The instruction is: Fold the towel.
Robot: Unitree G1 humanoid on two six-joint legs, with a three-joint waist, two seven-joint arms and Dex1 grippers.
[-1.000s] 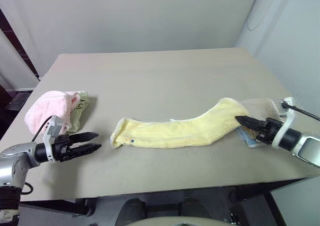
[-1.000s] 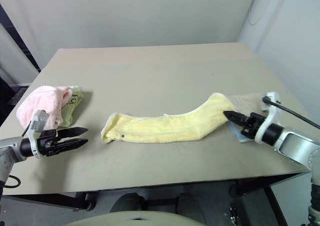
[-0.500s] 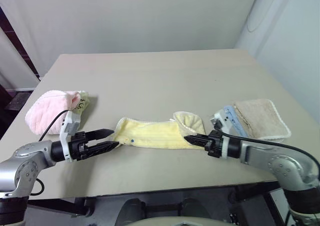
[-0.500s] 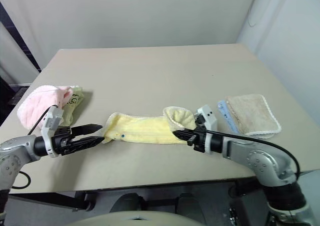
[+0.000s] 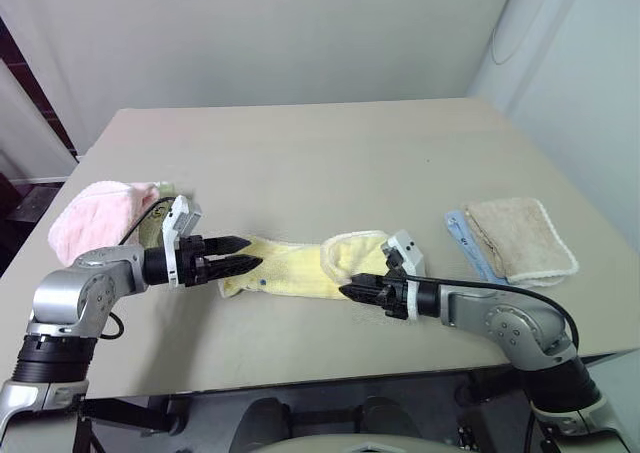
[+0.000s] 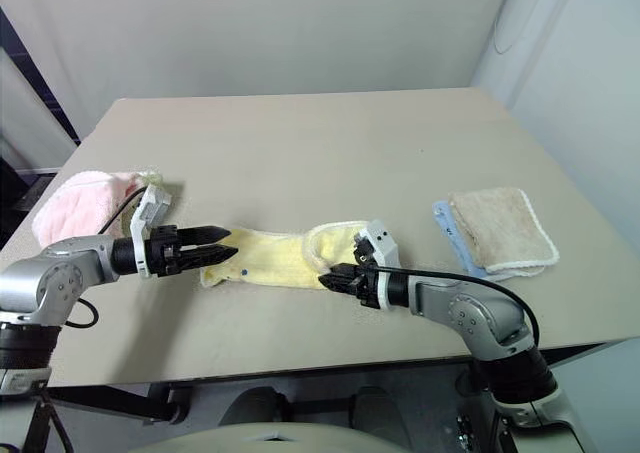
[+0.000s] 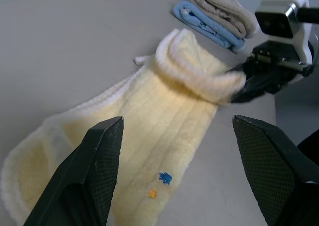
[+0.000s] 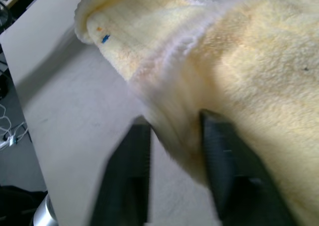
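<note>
The pale yellow towel [image 5: 295, 270] lies across the front middle of the table, its right end doubled back into a loose raised fold [image 7: 199, 76]. My right gripper [image 5: 347, 291] sits low at the front edge of that fold. Its fingers [image 8: 124, 176] stand apart, the towel's hem drooping between them. My left gripper [image 5: 258, 252] hovers open just over the towel's left end, pointing right, with nothing between its fingers [image 7: 99, 161]. Small blue and orange marks [image 7: 164, 177] show on the towel near that end.
A pink fluffy cloth [image 5: 95, 218] on a pale green one [image 5: 162, 205] lies at the left edge. A folded beige towel [image 5: 520, 235] on a blue cloth [image 5: 460, 233] lies at the right. The table's front edge [image 5: 300, 373] runs close below both grippers.
My right gripper carried the towel's right end leftwards, folding it over and uncovering the beige towel, then opened its fingers. My left gripper moved right to the towel's left end.
</note>
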